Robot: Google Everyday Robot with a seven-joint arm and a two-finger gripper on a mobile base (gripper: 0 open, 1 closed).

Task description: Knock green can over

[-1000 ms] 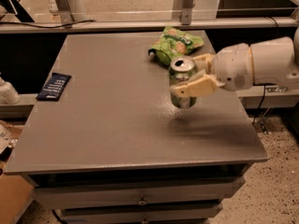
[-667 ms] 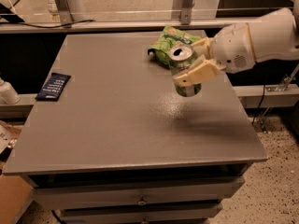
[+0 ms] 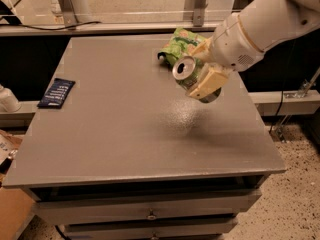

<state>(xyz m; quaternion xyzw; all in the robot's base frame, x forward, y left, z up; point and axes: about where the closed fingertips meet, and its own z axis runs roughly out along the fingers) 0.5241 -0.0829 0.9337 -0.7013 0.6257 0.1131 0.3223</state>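
The green can point(image 3: 191, 82) is small and shiny, and its silver top point(image 3: 184, 68) faces left and toward the camera. It is tilted steeply and held off the grey table point(image 3: 125, 134), with its shadow on the surface below. My gripper point(image 3: 201, 74) is shut on the can. One cream finger point(image 3: 210, 81) lies across the can's near side and the other is behind it. The white arm reaches in from the upper right.
A crinkled green snack bag point(image 3: 182, 41) lies just behind the can near the table's back edge. A dark blue packet point(image 3: 56, 93) lies at the left edge. Drawers sit below the table's front. A cardboard box point(image 3: 12, 219) stands on the floor at the lower left.
The gripper has raised the can slightly and tipped it further, so its silver top now faces the camera more. It has also shifted a little toward the snack bag.
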